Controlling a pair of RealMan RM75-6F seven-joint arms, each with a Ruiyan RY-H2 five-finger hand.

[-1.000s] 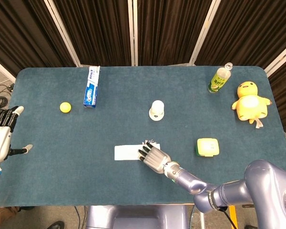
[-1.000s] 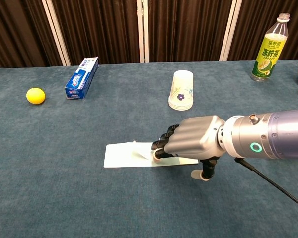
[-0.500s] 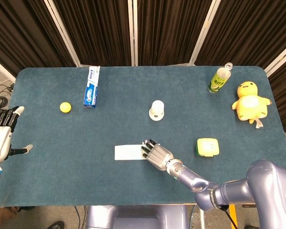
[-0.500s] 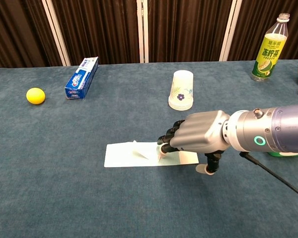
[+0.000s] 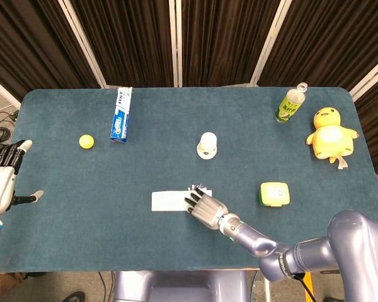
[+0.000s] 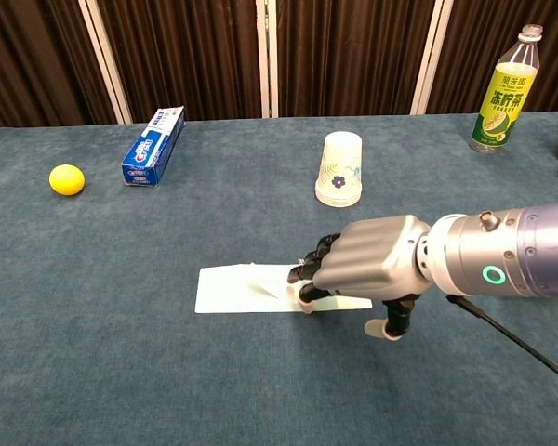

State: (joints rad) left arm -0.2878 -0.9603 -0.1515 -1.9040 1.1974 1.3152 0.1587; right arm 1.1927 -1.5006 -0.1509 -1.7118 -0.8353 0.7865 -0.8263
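Paper: we see a pale sheet lying flat on the table, near its front middle; in the head view it is a light strip just left of the right hand.
Paper and right hand: the right hand covers the sheet's right end, its dark fingertips bent down onto the paper; a small crease of paper stands up just left of them.
Right hand state: we read the fingers as curled and pressing on the sheet; whether they actually pinch it we cannot tell.
Right hand pose: palm down, low over the table, knuckles toward the left, thumb hanging below the palm on the near side; in the head view it points up and to the left.
Right arm: the forearm runs from the lower right corner to the wrist, close to level above the table.
Left hand: we find it only in the head view, at the far left edge beside the table, fingers spread and straight, holding nothing, well apart from the paper.
Cup: a white cup stands upside down behind the right hand, clear of it.
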